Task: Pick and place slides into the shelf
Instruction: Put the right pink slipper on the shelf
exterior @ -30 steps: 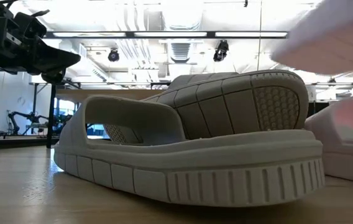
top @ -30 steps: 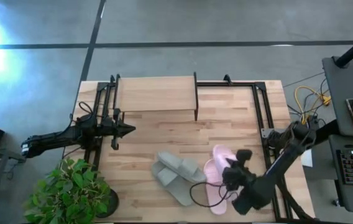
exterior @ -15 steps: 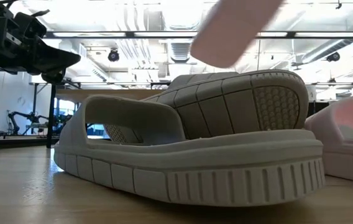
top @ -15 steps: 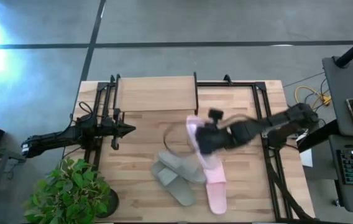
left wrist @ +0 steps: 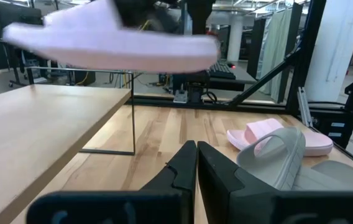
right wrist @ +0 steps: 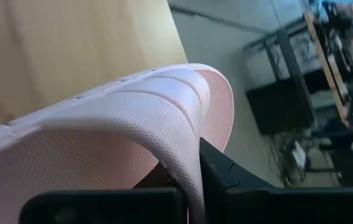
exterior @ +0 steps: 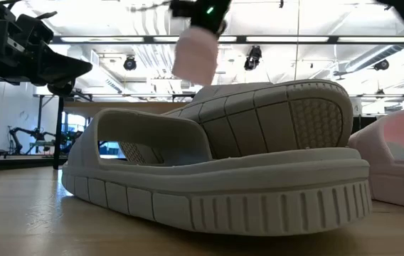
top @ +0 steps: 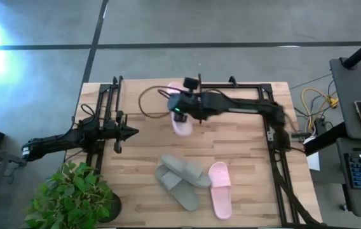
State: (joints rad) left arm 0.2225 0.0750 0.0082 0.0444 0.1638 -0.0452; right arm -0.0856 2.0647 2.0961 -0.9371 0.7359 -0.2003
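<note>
Above shelf, pink slide lengthwise front-to-back

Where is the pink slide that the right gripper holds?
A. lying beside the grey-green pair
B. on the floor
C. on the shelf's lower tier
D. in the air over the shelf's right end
D: the right gripper is shut on the pink slide, clear above the shelf.

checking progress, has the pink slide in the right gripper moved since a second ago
Yes. In the high view the right gripper, shut on a pink slide, has carried it from beside the grey-green pair at the near edge up to the shelf.
</note>
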